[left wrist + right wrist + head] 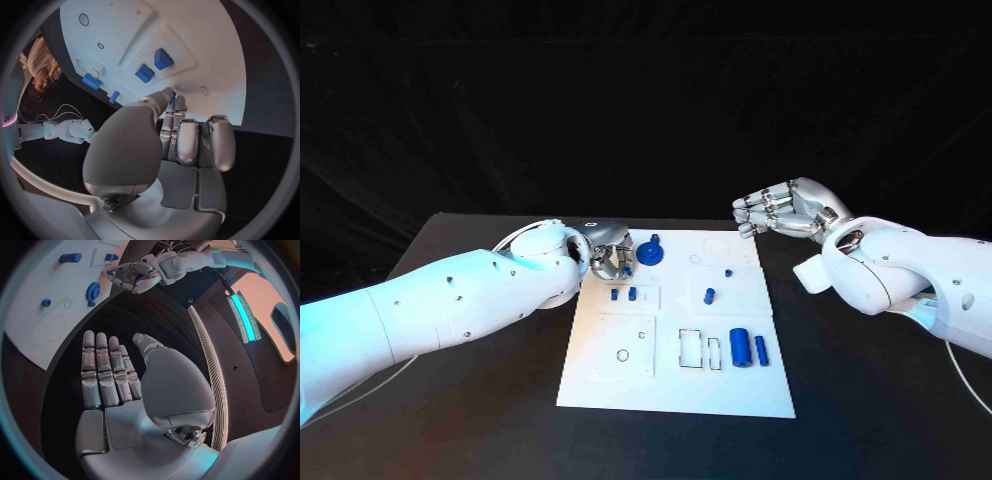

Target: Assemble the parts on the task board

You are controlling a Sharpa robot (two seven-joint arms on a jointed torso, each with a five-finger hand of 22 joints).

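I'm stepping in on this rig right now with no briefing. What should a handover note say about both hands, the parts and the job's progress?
Left hand: at the far left corner of the task board, fingers curled beside the blue gear; whether it grips anything cannot be told.
Right hand: raised off the board's far right corner, fingers apart, holding nothing.
Parts: two small pegs near the left hand, two small pieces mid-board, a large cylinder and a thinner one lying on the near right.
Done: little visible; the gear stands at the far edge.
Left: the cylinders and small pieces lie loose, and outlined slots are unfilled.
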